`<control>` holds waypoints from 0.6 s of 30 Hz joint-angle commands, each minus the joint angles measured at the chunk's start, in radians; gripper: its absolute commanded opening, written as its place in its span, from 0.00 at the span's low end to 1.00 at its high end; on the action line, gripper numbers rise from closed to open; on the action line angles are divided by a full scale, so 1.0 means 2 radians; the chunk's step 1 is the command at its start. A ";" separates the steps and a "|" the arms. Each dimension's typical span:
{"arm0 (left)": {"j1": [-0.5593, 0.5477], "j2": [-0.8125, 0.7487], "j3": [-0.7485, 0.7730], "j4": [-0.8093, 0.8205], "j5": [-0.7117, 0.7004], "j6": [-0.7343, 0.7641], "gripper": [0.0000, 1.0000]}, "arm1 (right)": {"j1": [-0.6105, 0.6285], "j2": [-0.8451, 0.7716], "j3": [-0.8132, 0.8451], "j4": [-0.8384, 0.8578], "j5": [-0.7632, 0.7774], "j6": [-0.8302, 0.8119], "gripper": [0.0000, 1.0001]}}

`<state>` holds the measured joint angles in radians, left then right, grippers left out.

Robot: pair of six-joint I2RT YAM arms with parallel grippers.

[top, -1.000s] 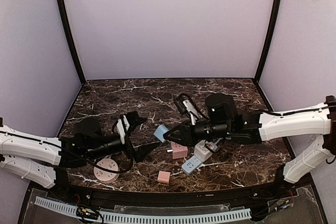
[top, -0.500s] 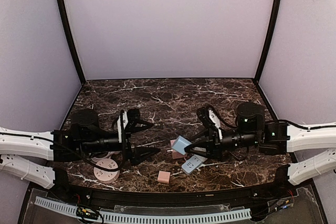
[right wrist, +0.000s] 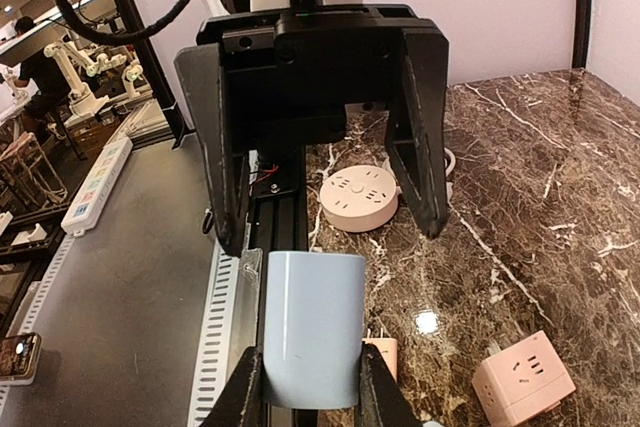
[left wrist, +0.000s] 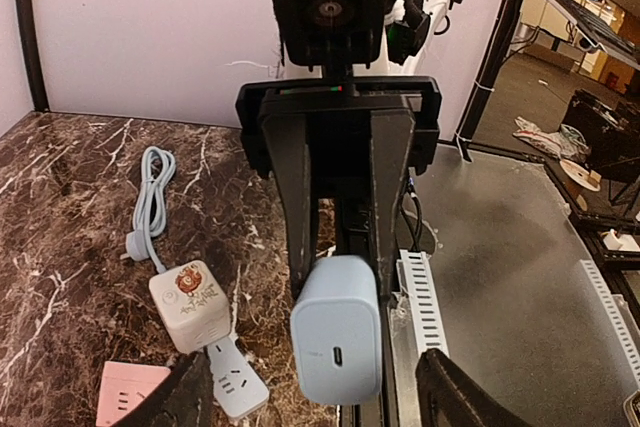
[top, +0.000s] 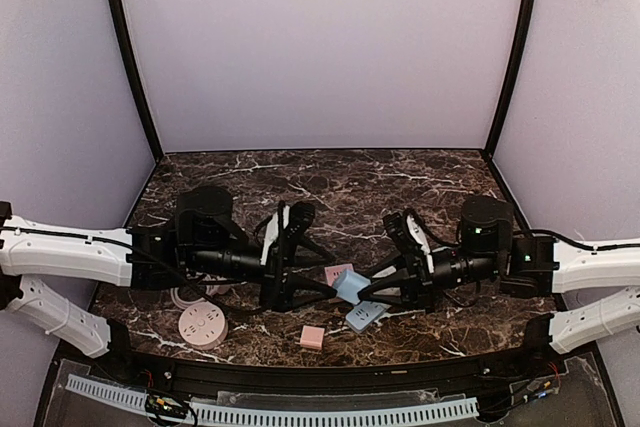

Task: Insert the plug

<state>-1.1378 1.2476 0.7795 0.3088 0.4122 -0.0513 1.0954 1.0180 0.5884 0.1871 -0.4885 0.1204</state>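
**Item 1.** Light-blue charger plug (left wrist: 335, 342). We find it held above the marble tabletop (top: 300, 177) at front centre, between the two arms. The right gripper (left wrist: 338, 272) is clamped on its upper end, one finger on each flat side. Its port face is turned toward the left wrist camera.

**Item 2.** Left gripper (right wrist: 333, 232). The claw is wide, with one finger on either side of the plug. We see a gap on both sides and no contact.

**Item 3.** Close under and beside the plug:
- pink cube socket (top: 337, 273)
- light-blue power strip (top: 366, 316)
- white cube socket (left wrist: 190, 302) with its grey cable (left wrist: 150, 197)

**Item 4.** Near the front edge:
- small pink block (top: 312, 337)
- round pink socket (top: 203, 326)

**Item 5.** Room. We see bare marble running from the grippers back to the rear wall (top: 320, 47). The black front rail (top: 320, 372) lies just beyond the small pink block.
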 commanded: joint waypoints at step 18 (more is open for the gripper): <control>-0.002 0.063 0.047 -0.015 0.080 -0.019 0.35 | 0.005 0.017 0.004 0.020 -0.012 -0.009 0.00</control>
<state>-1.1378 1.3609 0.8516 0.2771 0.5388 -0.0795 1.0958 1.0470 0.5884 0.1867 -0.4992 0.1093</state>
